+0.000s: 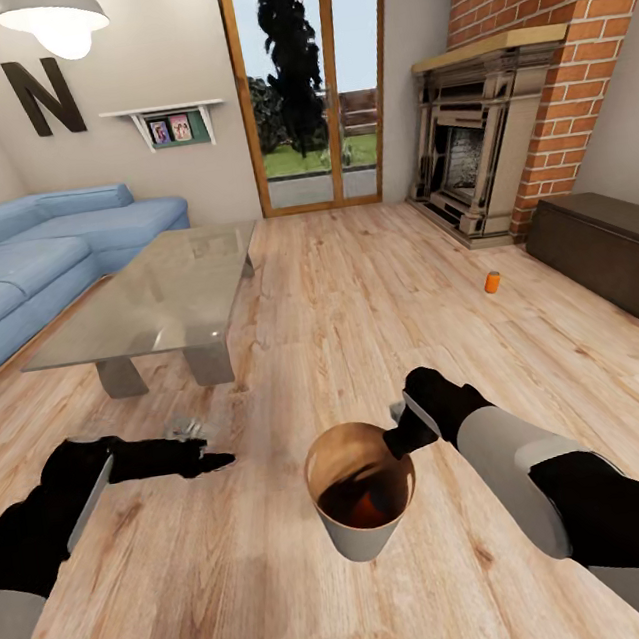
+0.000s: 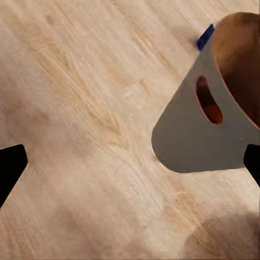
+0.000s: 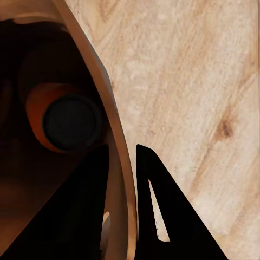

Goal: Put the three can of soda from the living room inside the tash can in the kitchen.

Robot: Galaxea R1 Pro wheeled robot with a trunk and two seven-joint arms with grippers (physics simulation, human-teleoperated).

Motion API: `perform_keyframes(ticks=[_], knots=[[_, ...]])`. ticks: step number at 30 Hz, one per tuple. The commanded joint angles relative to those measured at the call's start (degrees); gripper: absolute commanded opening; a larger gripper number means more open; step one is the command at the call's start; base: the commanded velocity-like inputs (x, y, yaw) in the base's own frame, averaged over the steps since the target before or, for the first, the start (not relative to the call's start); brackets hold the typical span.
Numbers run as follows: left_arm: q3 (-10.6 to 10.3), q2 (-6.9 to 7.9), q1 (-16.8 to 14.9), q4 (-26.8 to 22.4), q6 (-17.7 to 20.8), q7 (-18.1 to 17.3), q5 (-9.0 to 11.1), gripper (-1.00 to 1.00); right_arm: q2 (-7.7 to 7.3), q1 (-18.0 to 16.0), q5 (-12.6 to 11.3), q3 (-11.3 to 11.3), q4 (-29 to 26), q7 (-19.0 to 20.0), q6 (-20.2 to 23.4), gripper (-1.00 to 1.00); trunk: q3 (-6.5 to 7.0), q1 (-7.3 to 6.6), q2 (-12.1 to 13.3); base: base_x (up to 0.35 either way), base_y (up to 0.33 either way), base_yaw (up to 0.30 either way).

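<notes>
While the right gripper [image 1: 406,427] clamps the rim of the tash can [image 1: 360,490], one finger inside the wall and one outside, the bin hangs above the wood floor [image 1: 355,284] of the living room. Contents: one orange soda can [image 3: 64,122] lying at the bottom, also glimpsed through the handle slot [image 2: 208,100]. A second orange can [image 1: 492,282] stands on the floor near the dark low cabinet [image 1: 607,246], well apart from the bin. A dark blue object [image 2: 205,37] shows behind the bin; identity uncertain. Left gripper [image 1: 209,462]: fingers spread, holding nothing, beside the bin. Surroundings: glass-topped coffee table [image 1: 155,296], blue sofa [image 1: 29,257], brick fireplace [image 1: 482,137], glass doors [image 1: 314,83].
</notes>
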Motion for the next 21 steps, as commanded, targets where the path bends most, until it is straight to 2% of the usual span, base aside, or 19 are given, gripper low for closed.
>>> perform_keyframes(ticks=[1,3,4,6,8,13,16,19,21], knots=[[0.28,-0.13,0.07,4.46,-1.82,8.15,0.21,1.00,-0.42,0.02,-1.25,-0.34,-0.01,0.28,0.15,-1.00,0.01,-0.01,-0.01,0.000,0.000,0.000],[0.44,-0.30,0.13,8.32,-3.91,15.60,0.25,1.00,-1.02,0.07,-1.23,-0.34,-0.02,0.31,0.15,-1.00,0.01,-0.01,-0.01,0.000,0.000,0.000],[0.57,-0.94,0.17,12.98,-6.73,24.13,0.44,1.00,-2.47,0.11,-1.21,-0.38,-0.02,0.36,0.15,-1.00,0.01,-0.01,-0.01,0.000,0.000,0.000],[0.63,-1.89,0.19,15.91,-8.59,28.94,0.57,1.00,-4.08,0.19,-1.20,-0.43,-0.04,0.40,0.15,-1.00,0.01,-0.01,-0.01,0.000,0.000,0.000],[0.65,-2.77,0.21,18.44,-9.72,32.19,0.61,1.00,-5.41,0.93,-1.20,-0.49,-0.14,0.36,0.15,-1.00,0.01,-0.01,-0.01,-0.003,0.000,0.000],[0.69,-4.41,0.23,21.98,-10.19,34.33,0.67,1.00,-6.90,2.35,-1.18,-0.49,-0.25,0.24,0.15,-1.00,0.01,-0.01,-0.01,-0.045,-0.027,0.000],[0.69,-6.25,0.97,23.06,-10.69,35.26,0.84,1.00,-7.71,2.77,-1.18,-0.52,-0.29,0.27,0.15,-1.00,0.01,-0.01,-0.01,-0.032,-0.022,0.000],[0.70,-8.04,2.95,23.47,-14.20,35.61,1.37,1.00,-8.21,3.10,-1.19,-0.50,-0.29,0.27,0.15,-1.00,0.01,-0.01,-0.01,-0.011,-0.008,0.000],[0.70,-8.62,3.56,23.60,-16.25,35.68,1.95,1.00,-8.31,3.73,-1.19,-0.51,-0.29,0.22,-1.54,-1.00,0.01,-0.01,-0.01,-0.005,-0.004,0.000]])
